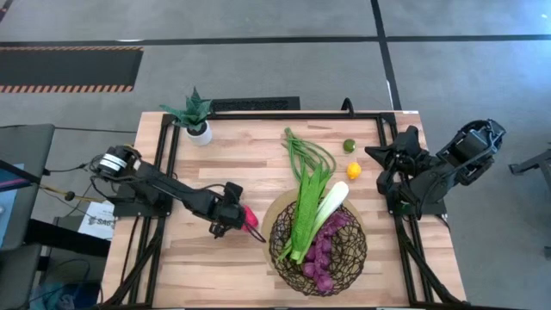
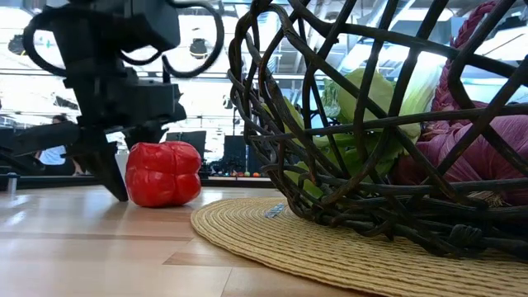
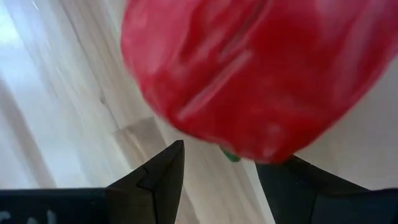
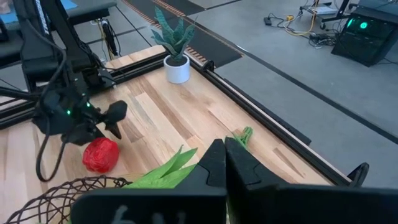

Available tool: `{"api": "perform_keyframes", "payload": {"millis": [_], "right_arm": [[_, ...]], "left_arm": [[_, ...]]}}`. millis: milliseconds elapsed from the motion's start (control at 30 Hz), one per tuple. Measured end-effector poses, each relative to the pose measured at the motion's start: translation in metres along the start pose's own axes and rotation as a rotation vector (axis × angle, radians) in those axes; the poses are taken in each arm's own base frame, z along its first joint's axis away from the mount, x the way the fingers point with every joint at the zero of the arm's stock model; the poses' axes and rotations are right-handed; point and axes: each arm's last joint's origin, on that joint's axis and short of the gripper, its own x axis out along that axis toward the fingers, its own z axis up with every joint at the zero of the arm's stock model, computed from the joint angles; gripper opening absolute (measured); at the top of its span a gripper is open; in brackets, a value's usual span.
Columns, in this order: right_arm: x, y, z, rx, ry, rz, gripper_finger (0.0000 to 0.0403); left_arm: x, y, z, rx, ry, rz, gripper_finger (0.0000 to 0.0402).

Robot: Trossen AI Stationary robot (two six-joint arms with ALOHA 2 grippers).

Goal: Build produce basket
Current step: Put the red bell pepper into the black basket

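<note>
Look at your left gripper (image 1: 243, 220): it is low over the wood, just left of the big round basket of dark brown woven wire (image 1: 320, 250), and its two dark fingers (image 3: 163, 177) stand apart beside the shiny red pepper (image 2: 163, 173). The pepper is not between the fingers. The pepper rests on the table, with its little green stem end toward the gripper. Your basket sits on a flat round mat of woven straw (image 2: 272, 235) near the front middle of the table. Inside it lies a bunch of purple onions (image 1: 320, 253). A long white and green leek (image 1: 325, 211) and a green leafy stalk (image 1: 303, 220) lie slanted across the basket, low ends in the basket, upper ends pointing to the back right. Long looped green beans (image 1: 307, 155) stretch from there toward the back of the table. A small yellow lemon (image 1: 354, 170) and a small green lime (image 1: 349, 145) lie on the wood past the basket, well apart from it. Your right gripper (image 4: 225, 163) waits at the right side of the table with its fingers pressed together, holding nothing. The table (image 1: 232, 172) is light wood planks in a black frame. A spiky green plant in a small white pot (image 1: 196, 116) stands at the back left corner. The floor around is grey.
</note>
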Motion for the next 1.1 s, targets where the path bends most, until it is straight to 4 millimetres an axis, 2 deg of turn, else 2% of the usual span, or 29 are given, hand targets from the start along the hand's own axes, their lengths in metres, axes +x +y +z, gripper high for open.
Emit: {"api": "perform_keyframes", "payload": {"millis": [100, 400, 533, 800, 1100], "right_arm": [[0.0, 0.001, 0.0, -0.004, 0.002, -0.003, 0.0005], [0.001, 0.001, 0.0, -0.005, 0.002, -0.003, 0.0005], [0.001, 0.001, 0.0, -0.005, 0.002, -0.003, 0.0005], [0.001, 0.001, 0.0, -0.005, 0.002, -0.003, 0.0005], [0.001, 0.001, 0.0, -0.005, 0.002, -0.003, 0.0005]], "left_arm": [[0.005, -0.001, 0.003, 0.018, 0.022, 0.019, 0.0184], [-0.005, 0.008, 0.019, 0.013, -0.038, 0.057, 0.0184], [-0.003, 0.007, 0.02, -0.016, -0.051, 0.011, 0.0172], [-0.003, 0.007, 0.021, -0.086, -0.065, -0.045, 0.0122], [-0.006, -0.001, 0.028, -0.227, -0.138, -0.2, 0.0112]]}}
